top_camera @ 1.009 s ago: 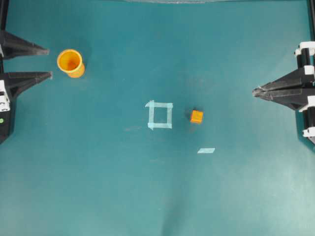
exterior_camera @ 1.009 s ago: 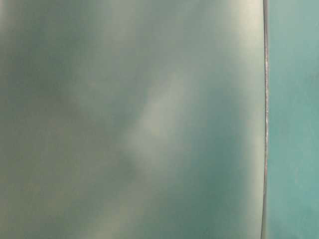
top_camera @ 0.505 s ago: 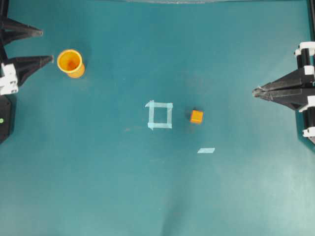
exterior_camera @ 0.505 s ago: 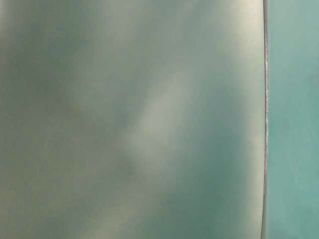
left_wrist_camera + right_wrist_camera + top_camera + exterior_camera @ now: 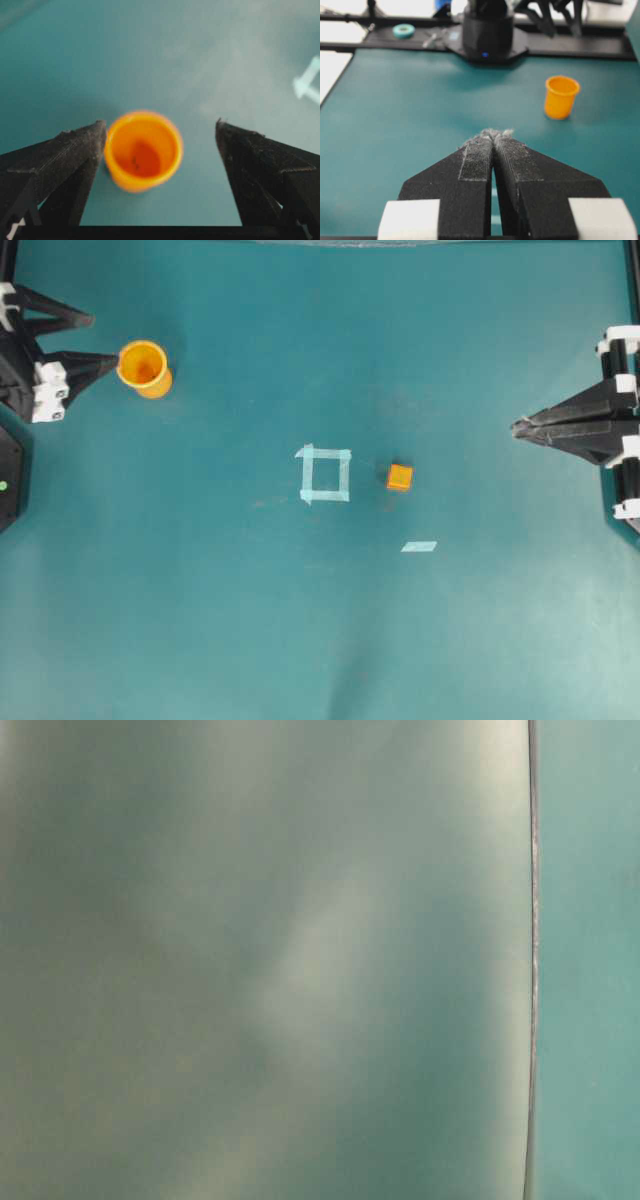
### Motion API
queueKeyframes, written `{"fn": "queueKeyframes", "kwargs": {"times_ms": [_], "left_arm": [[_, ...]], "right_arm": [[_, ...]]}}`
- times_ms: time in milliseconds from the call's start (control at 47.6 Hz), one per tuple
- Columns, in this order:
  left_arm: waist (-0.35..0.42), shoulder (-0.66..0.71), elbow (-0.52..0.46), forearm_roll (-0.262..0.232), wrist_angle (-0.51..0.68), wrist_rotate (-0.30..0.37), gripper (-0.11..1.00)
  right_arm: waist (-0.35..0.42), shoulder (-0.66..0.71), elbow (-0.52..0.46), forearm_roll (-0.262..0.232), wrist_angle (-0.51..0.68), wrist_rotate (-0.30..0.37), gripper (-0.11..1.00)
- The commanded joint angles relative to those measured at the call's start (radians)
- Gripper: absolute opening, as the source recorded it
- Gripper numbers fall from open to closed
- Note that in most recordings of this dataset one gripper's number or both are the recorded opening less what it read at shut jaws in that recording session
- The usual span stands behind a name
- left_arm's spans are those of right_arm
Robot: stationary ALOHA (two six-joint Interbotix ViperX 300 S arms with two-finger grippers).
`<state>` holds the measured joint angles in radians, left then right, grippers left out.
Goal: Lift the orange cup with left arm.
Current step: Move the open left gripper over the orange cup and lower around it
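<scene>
— Teal matting [image 5: 300,620] covers the whole table, and we see the orange cup [image 5: 144,368] upright on it at the far left. Where do we put our left gripper [image 5: 104,340]?

— Right at the cup. Our two fingers are spread wide, and in the overhead view the nearer fingertip [image 5: 112,362] sits at the cup's rim; we cannot tell whether it touches. The other finger [image 5: 72,316] points past the cup on its far side.

— From the left wrist view the orange cup [image 5: 143,150] stands between the two black fingers [image 5: 65,155], closer to the left one, mouth up and hollow.

— Agreed. Nothing is pinched; the cup rests on the mat.

— And our right gripper [image 5: 517,426]?

— It hangs at the right edge with its fingers pressed together, well apart from everything. Its own camera shows the tips [image 5: 492,134] meeting, and the orange cup [image 5: 560,96] across the table.

— Near the middle we see a square of pale tape [image 5: 325,474], a small orange cube [image 5: 399,477] just right of it, and a loose tape strip [image 5: 419,546] nearer to us.

— The table-level view gives us only a teal blur.
</scene>
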<state>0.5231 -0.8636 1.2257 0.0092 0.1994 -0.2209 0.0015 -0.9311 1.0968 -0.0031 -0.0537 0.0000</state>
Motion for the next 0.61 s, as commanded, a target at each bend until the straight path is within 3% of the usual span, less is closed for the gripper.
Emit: {"fn": "queueKeyframes", "kwargs": {"times_ms": [0, 589], "left_arm": [[0.017, 0.051, -0.008, 0.003, 0.0, -0.017, 0.84], [-0.005, 0.308, -0.006, 0.005, -0.067, -0.037, 0.84]], "right_arm": [[0.002, 0.003, -0.028, 0.0, -0.006, 0.003, 0.0], [0.0, 0.008, -0.026, 0.0, -0.006, 0.003, 0.0]]}}
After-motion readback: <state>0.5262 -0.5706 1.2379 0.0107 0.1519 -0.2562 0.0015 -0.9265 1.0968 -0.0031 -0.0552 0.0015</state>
